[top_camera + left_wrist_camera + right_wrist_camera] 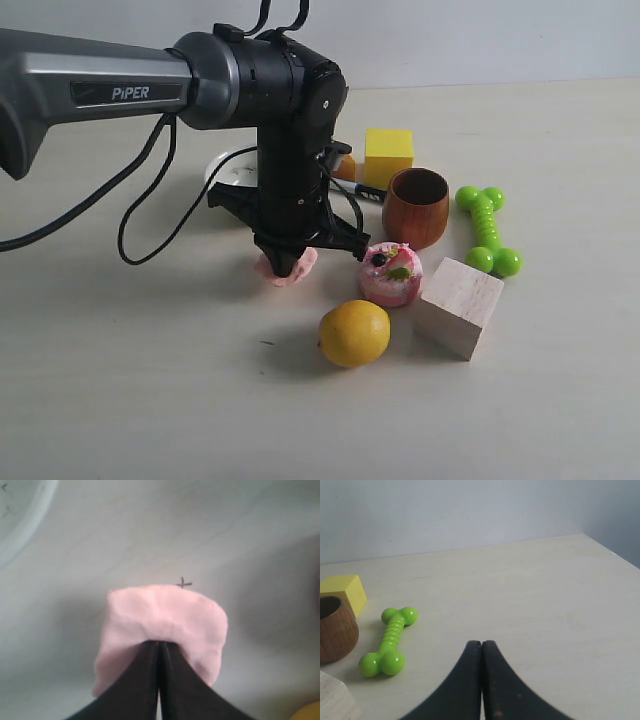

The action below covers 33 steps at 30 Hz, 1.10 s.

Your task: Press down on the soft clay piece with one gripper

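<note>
The soft clay piece [294, 270] is a pale pink lump lying on the table, left of the round pink cake toy [391, 273]. My left gripper [283, 264] points straight down with its jaws shut, and its tips rest on the clay. The left wrist view shows the clay [165, 617] dented around the shut black tips of that gripper [159, 643]. My right gripper [481, 643] is shut with nothing in it, above bare table; the exterior view does not show it.
Around the clay stand a yellow fruit [354, 332], a pale wooden block [458, 305], a brown wooden cup [416, 207], a green bone toy [486, 228], a yellow cube [388, 156] and a white plate [232, 172] behind the arm.
</note>
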Motion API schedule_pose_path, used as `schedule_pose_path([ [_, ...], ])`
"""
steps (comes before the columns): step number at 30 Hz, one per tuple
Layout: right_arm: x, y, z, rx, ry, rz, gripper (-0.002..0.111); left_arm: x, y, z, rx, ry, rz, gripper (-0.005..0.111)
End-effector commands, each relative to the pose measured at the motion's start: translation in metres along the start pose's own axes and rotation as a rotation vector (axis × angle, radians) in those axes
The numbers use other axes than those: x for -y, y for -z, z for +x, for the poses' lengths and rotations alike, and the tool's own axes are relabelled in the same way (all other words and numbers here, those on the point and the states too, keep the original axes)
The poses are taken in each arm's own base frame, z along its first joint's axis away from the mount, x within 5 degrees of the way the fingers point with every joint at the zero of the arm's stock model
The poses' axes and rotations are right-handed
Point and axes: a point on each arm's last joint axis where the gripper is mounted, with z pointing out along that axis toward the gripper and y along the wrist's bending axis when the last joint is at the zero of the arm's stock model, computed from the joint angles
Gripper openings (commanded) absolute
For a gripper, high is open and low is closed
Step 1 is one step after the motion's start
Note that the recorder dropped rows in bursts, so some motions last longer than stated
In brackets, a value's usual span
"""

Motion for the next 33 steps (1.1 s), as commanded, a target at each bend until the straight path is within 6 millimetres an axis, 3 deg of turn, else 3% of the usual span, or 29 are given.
schedule_pose_path([
  [1, 0.0, 0.0, 0.001, 0.007, 0.006, -0.002, 0.0, -0.001, 0.002, -0.002, 0.018, -0.002, 0.004, 0.0],
  [6, 0.0, 0.0, 0.001, 0.007, 0.006, -0.002, 0.0, -0.001, 0.002, -0.002, 0.022, -0.002, 0.005, 0.004],
  [9, 0.0, 0.0, 0.001, 0.007, 0.006, -0.002, 0.0, 0.0, 0.002, -0.003, 0.034, 0.0, 0.014, 0.023],
  [11, 0.0, 0.0, 0.001, 0.007, 0.006, -0.002, 0.0, 0.0, 0.002, -0.003, 0.037, 0.002, 0.016, 0.027],
  [16, 0.0, 0.0, 0.001, 0.007, 0.006, -0.002, 0.0, 0.0, 0.002, -0.003, 0.036, 0.003, 0.019, 0.025],
  [21, 0.0, 0.0, 0.001, 0.007, 0.006, -0.002, 0.0, 0.0, 0.002, -0.003, 0.036, 0.003, 0.019, 0.009],
  [29, 0.0, 0.0, 0.001, 0.007, 0.006, -0.002, 0.0, 0.001, -0.016, -0.002, -0.021, 0.001, -0.001, 0.009],
  [33, 0.0, 0.0, 0.001, 0.007, 0.006, -0.002, 0.0, 0.001, -0.015, -0.002, -0.02, -0.003, -0.001, 0.009],
])
